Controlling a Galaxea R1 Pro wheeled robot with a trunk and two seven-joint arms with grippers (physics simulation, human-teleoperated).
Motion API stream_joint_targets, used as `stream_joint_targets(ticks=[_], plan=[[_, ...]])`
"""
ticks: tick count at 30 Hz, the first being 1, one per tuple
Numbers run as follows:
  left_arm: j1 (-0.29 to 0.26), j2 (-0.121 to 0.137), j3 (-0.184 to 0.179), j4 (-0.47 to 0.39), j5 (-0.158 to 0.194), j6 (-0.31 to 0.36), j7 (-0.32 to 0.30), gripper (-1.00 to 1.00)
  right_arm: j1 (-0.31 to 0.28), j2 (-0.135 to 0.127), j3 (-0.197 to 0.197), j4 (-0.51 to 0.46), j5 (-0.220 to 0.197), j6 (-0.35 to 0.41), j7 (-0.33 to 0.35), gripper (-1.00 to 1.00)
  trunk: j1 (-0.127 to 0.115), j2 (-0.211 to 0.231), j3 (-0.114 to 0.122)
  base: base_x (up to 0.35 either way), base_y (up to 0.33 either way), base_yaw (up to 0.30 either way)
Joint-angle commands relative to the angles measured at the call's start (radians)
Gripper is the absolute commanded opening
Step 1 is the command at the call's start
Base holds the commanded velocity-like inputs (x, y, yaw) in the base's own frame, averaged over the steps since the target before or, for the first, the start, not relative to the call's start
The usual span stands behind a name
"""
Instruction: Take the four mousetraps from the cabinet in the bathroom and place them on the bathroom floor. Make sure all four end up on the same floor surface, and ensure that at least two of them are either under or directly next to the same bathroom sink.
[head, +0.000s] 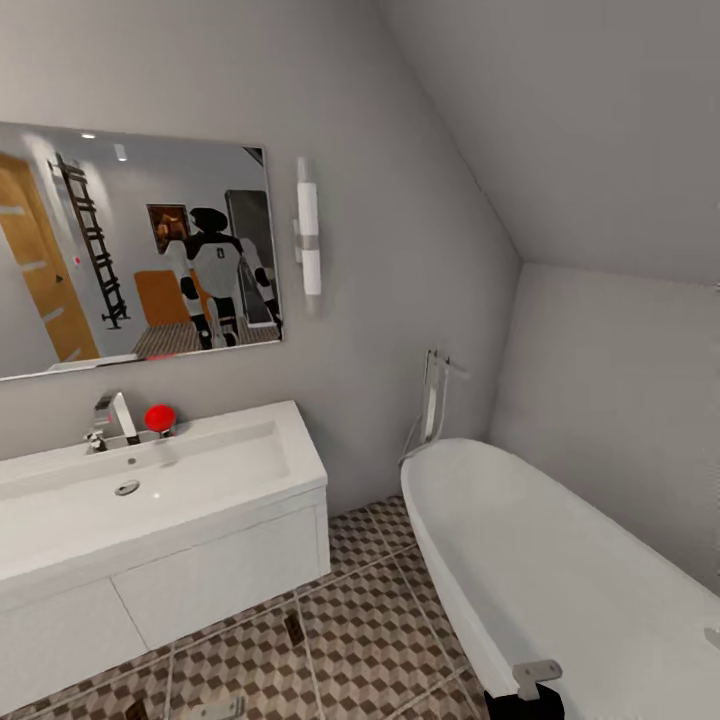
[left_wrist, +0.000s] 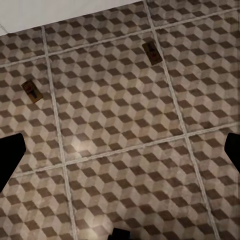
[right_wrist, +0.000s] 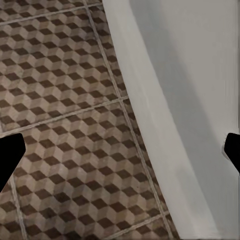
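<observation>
Patterned tiles of the bathroom floor (left_wrist: 125, 165) are filling the space just beneath your left tool (left_wrist: 120, 155), whose dark finger ends are showing at opposite edges of the left wrist view, spread wide with nothing between them. Ahead of that tool, two mousetraps are lying flat on the tiles: one mousetrap (left_wrist: 152, 53) ahead and to one side, a second mousetrap (left_wrist: 32, 91) ahead and to the other side, well apart from each other and both near the pale cabinet front under the sink (head: 150, 490). In the head view, one trap is resting on the floor just in front of the sink unit, which suggests these two are sitting there to satisfy the requirement that two lie next to the same sink.

Your right tool (right_wrist: 120, 150) is hanging over the same tiled floor, likewise spread and empty, with the white wall of the bathtub (right_wrist: 175, 100) rising just beside it. A red object (head: 160, 417) is standing beside the faucet (head: 115, 420) on the sink top. The mirror (head: 135, 245) is reflecting the robot and an orange-brown cabinet behind it, so you are probably facing away from the remaining traps; turning back toward that cabinet appears to be the next requirement.
</observation>
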Motion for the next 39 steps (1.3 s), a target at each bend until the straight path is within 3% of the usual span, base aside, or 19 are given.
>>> stream_joint_targets(ticks=[1, 18, 27, 33, 39], plan=[[-0.002, 0.000, -0.003, 0.004, 0.008, -0.007, 0.000, 1.00, -0.002, 0.000, 0.007, 0.005, 0.001, -0.007, 0.001, 1.00, 0.001, -0.002, -0.002, 0.000, 0.000, -0.106], [0.004, 0.011, -0.002, 0.004, 0.010, -0.012, 0.001, 1.00, 0.021, 0.001, 0.006, 0.006, -0.002, 0.001, 0.001, 1.00, 0.001, -0.002, -0.001, 0.000, 0.000, -0.020], [0.035, 0.048, -0.003, 0.004, 0.010, -0.083, 0.002, 1.00, 0.060, -0.002, 0.005, 0.006, -0.004, -0.004, -0.001, 1.00, 0.001, -0.002, -0.001, 0.000, 0.000, 0.000], [0.046, 0.064, -0.002, 0.004, 0.011, -0.096, 0.001, 1.00, 0.066, -0.005, 0.005, 0.006, -0.005, -0.006, -0.001, 1.00, 0.001, -0.002, -0.001, 0.000, 0.000, 0.000], [0.055, 0.086, -0.002, 0.004, 0.012, -0.112, 0.001, 1.00, 0.070, -0.029, 0.005, 0.006, -0.007, -0.007, -0.002, 1.00, 0.001, -0.002, -0.001, 0.000, 0.000, 0.000]])
